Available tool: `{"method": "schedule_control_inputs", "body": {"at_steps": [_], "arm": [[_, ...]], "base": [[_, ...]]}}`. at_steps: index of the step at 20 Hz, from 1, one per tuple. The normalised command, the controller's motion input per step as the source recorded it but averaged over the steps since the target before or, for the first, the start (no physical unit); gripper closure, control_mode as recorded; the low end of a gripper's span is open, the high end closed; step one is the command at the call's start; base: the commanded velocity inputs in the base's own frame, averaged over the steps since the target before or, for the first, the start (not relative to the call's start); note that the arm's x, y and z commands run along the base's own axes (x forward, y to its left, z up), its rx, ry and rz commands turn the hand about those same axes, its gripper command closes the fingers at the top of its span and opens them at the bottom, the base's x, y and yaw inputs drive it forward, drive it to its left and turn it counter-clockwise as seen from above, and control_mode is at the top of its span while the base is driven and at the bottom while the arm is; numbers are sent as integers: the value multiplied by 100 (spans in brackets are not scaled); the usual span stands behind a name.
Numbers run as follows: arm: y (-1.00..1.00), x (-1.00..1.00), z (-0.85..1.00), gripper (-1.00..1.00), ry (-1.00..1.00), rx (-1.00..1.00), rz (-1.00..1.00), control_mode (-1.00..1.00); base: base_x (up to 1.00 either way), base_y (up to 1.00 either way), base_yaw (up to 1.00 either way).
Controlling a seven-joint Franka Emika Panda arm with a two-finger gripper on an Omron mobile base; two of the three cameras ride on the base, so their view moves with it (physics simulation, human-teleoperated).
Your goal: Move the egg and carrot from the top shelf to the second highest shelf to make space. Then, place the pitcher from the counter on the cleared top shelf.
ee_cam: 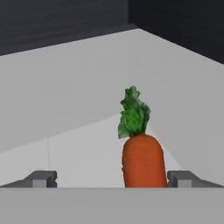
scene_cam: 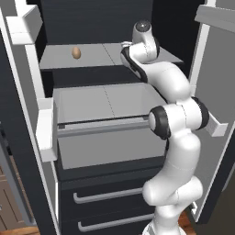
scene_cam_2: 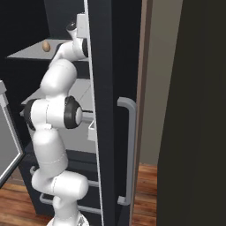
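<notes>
The pincer [ee_cam: 112,179] is standing spread wide, its two dark fingertips [ee_cam: 41,179] poking up far apart at the bottom of the hand view, and the carrot [ee_cam: 142,159] is sitting between them, nearer the right tip; I cannot tell whether it is touching that tip. The carrot's orange body is being cut off at its lower end, so only its upper part and green leafy top are showing, and nothing is being pinched. It is lying on the top shelf [ee_cam: 78,109], whose pale surface is running back to a dark rear wall. From the left base view the arm [scene_cam: 176,124] is reaching up into the open fridge, and its wrist is covering the right part of the top shelf [scene_cam: 92,57], hiding pincer and carrot from there. The egg [scene_cam: 76,53] is resting on that shelf well to the left of the wrist. Below, the second highest shelf [scene_cam: 105,103] is showing its pale front rail. In the right base view a dark door edge [scene_cam_2: 103,110] is blocking much of the interior, though the egg [scene_cam_2: 46,46] is peeking out.
</notes>
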Motion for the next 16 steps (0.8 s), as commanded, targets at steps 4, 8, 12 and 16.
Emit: {"method": "schedule_control_inputs", "body": {"at_steps": [4, 8, 12, 16], "arm": [[-15, 33, -26, -100, 2, 0, 0, -100], [-8, 27, -32, 100, 3, 0, 0, -100], [-1, 5, -33, 100, 0, 0, 0, -100], [0, 0, -4, 100, -2, 0, 0, -100]], "base": [[0, 0, 0], [0, 0, 0], [0, 0, 0], [0, 0, 0]]}}
